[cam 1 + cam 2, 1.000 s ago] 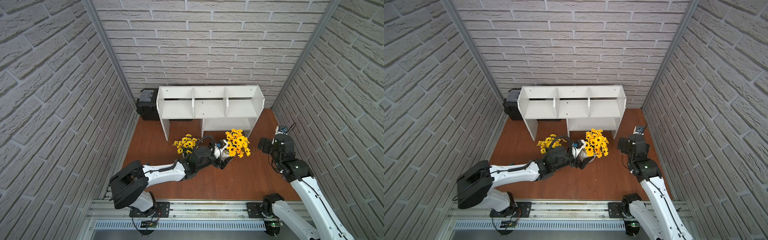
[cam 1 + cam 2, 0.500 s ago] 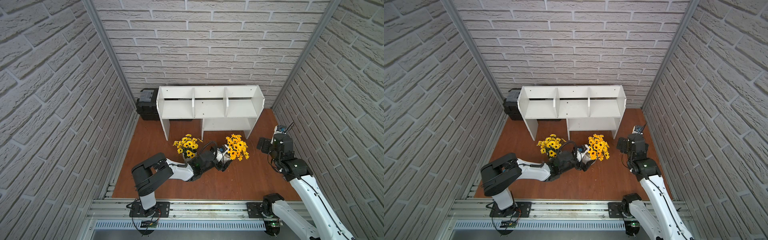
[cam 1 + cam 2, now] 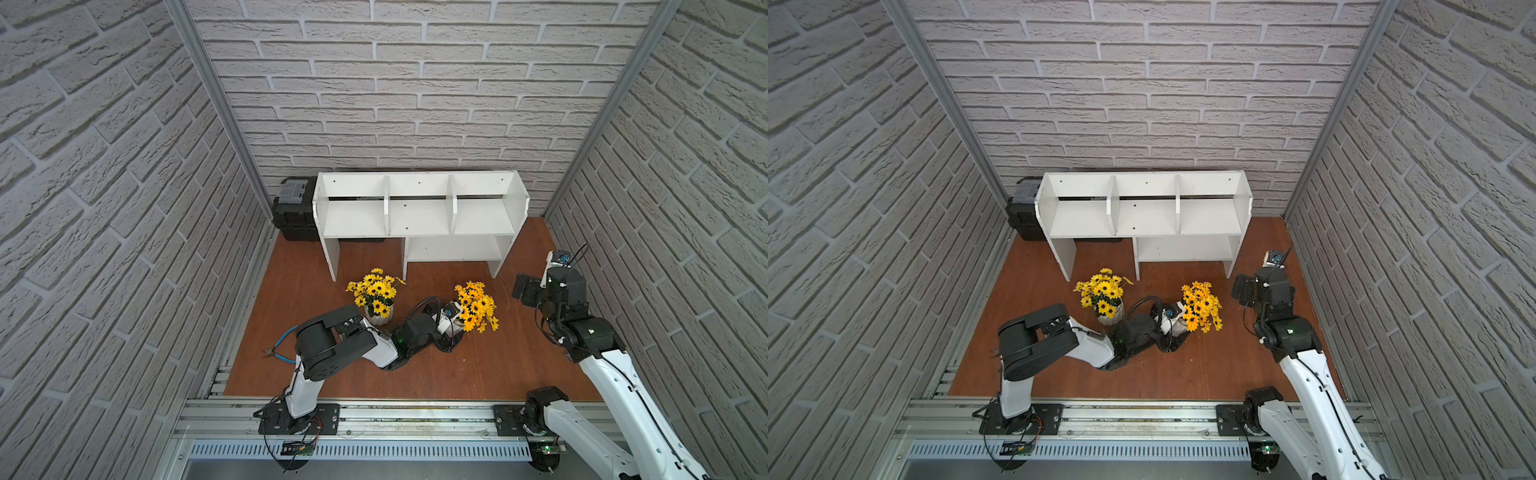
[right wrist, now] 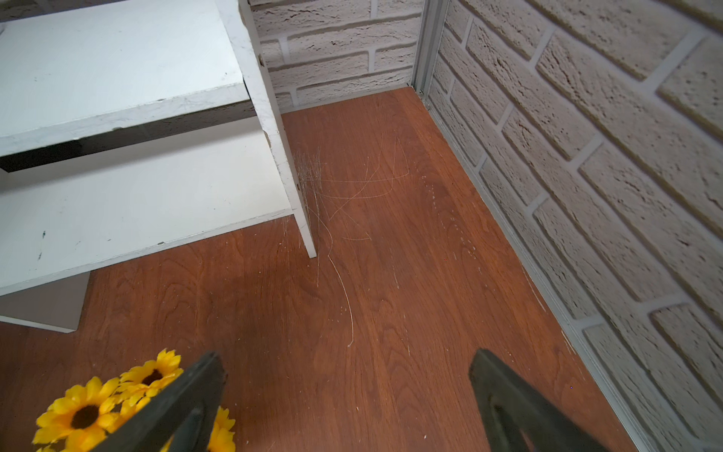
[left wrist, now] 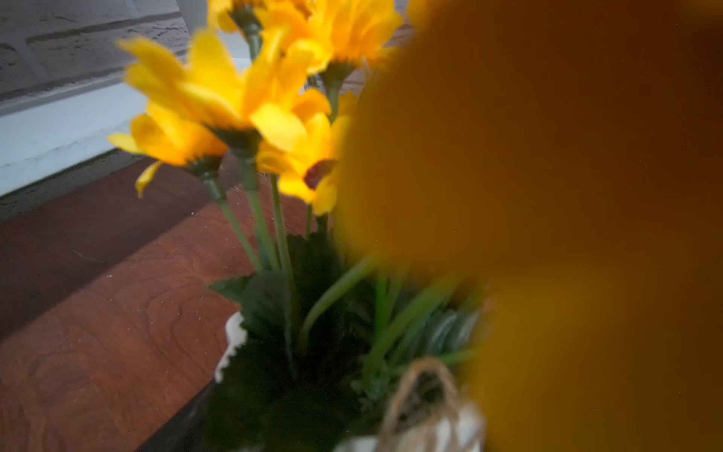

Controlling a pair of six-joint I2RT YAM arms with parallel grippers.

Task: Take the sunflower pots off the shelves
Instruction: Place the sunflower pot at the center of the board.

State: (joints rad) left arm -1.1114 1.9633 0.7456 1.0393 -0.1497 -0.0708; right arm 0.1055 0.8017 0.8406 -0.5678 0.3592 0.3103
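- shelves [image 3: 415,216] [image 3: 1146,216]: all three upper compartments and the lower shelf are bare in both top views, so we judge the removal itself done.
- left sunflower pot [image 3: 376,297] [image 3: 1104,297]: upright on the surface [image 3: 478,365] in front of the shelves, nothing touching it.
- left gripper [image 3: 453,328]: down at the right sunflower pot [image 3: 467,313], which leans with its flowers away from the arm. The jaws look clamped on its white body. We think what's left is to set it upright, release and back out.
- right gripper [image 3: 523,291] [image 4: 348,364]: well apart from both pots, jaws apart and empty.
- Hard to see: from above the wrist hides the jaw-to-pot contact. The left wrist view is blurred and half blocked by a close petal. We can't tell if the pot base touches the surface.
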